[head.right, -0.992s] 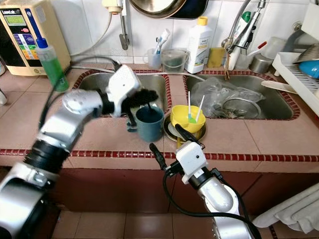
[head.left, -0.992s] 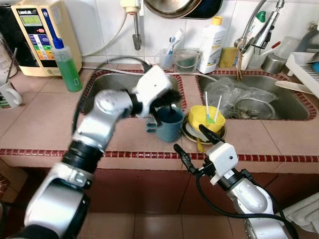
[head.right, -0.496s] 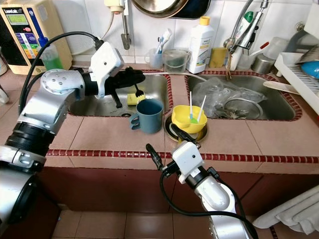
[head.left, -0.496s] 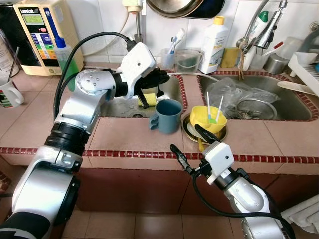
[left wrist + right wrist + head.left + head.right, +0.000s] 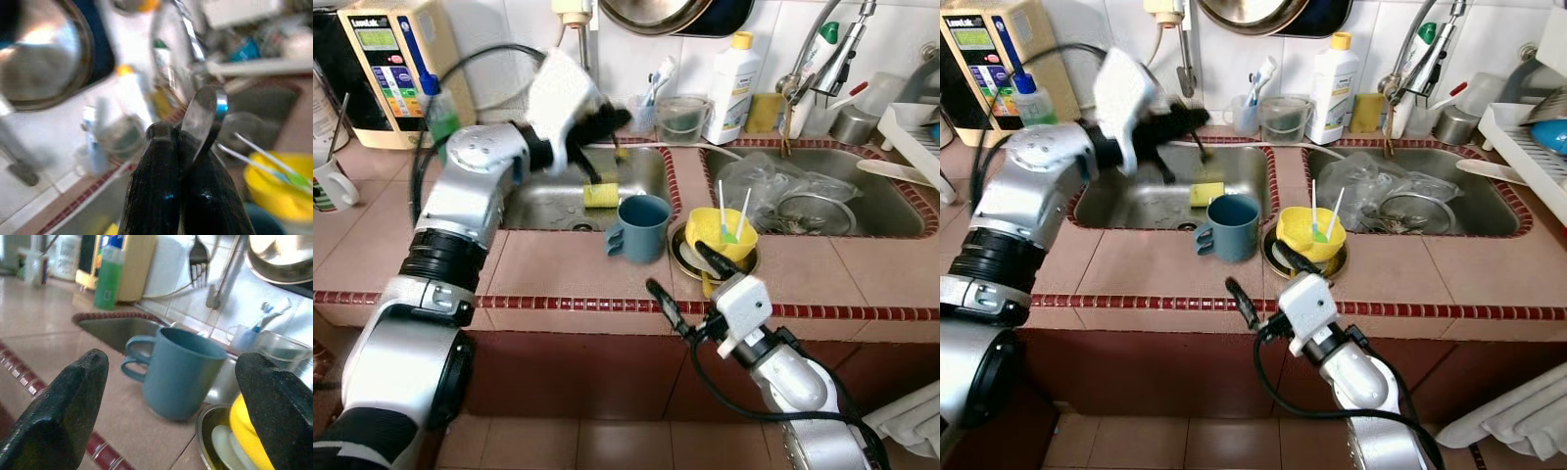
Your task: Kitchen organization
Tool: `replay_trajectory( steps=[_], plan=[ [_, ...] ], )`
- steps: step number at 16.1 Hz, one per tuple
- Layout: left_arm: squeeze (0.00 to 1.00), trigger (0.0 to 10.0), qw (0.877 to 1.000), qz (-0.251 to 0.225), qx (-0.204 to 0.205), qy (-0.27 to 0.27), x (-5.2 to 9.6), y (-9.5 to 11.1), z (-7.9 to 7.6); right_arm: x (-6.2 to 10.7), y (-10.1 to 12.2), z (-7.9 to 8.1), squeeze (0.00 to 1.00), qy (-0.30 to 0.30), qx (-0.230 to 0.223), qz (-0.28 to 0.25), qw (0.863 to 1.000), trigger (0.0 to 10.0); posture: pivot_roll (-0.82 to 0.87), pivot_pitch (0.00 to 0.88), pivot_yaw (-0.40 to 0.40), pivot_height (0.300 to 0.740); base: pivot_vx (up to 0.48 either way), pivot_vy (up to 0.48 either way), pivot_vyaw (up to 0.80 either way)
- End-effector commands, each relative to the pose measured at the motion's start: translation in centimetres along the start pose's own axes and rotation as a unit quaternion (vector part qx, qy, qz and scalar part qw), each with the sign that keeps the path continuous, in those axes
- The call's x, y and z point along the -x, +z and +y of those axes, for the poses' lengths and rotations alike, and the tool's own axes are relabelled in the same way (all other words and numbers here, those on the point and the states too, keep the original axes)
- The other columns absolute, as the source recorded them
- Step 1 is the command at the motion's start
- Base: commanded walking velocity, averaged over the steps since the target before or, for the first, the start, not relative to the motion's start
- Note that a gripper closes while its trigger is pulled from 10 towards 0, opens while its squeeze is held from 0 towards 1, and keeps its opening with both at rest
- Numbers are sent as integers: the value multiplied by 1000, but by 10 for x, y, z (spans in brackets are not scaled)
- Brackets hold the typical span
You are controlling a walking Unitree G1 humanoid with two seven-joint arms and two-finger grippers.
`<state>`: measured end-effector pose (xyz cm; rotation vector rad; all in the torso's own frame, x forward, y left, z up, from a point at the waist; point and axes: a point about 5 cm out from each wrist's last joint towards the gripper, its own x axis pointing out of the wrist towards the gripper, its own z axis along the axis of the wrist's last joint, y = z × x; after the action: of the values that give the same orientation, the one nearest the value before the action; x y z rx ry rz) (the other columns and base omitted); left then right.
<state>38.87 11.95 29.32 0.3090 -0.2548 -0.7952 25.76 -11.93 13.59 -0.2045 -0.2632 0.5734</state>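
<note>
Sink [image 5: 548,201] below; left gripper [image 5: 181,134] pinches fork [image 5: 205,115], wrist view.

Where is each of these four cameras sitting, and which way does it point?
Left eye view: on the head, looking down at the tiled counter and steel sink; both silver arms show.
Right eye view: beside it, same scene, slightly shifted.
Left wrist view: on the left arm, looking along the left claw, shut on a shiny metal fork, toward the tiled wall, with the yellow plastic bowl at lower right.
Right wrist view: on the right arm, looking between the open right claw at the blue mug.
Shared: mug and bowl appear in both eye views too.
</note>
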Motion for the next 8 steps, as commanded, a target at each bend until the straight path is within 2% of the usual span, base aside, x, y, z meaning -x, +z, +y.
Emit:
replay_trajectory(
  steps=[1, 4, 5, 8],
  plan=[
    [0, 10000, 999, -18, 11, 30, 2, 1, 4, -1, 4, -9, 0, -19, -5, -8, 1000, 10000, -66, 0, 37, 740, 0, 0, 0],
    [0, 10000, 993, -37, 59, 96, 10, -11, 7, -2, 12, -19, 0, -55, -35, -25, 998, 10000, -65, 0, 20, 740, 0, 0, 0],
    [0, 10000, 986, -26, 77, 143, 16, -24, 10, -1, 16, -28, 0, -78, -46, -31, 995, 10000, -62, 0, 8, 740, 0, 0, 0],
    [0, 10000, 977, 2, 80, 198, 30, -52, 10, 2, 25, -37, 0, -110, -60, -38, 991, 10000, -58, 0, -7, 740, 0, 0, 0]
  ],
)
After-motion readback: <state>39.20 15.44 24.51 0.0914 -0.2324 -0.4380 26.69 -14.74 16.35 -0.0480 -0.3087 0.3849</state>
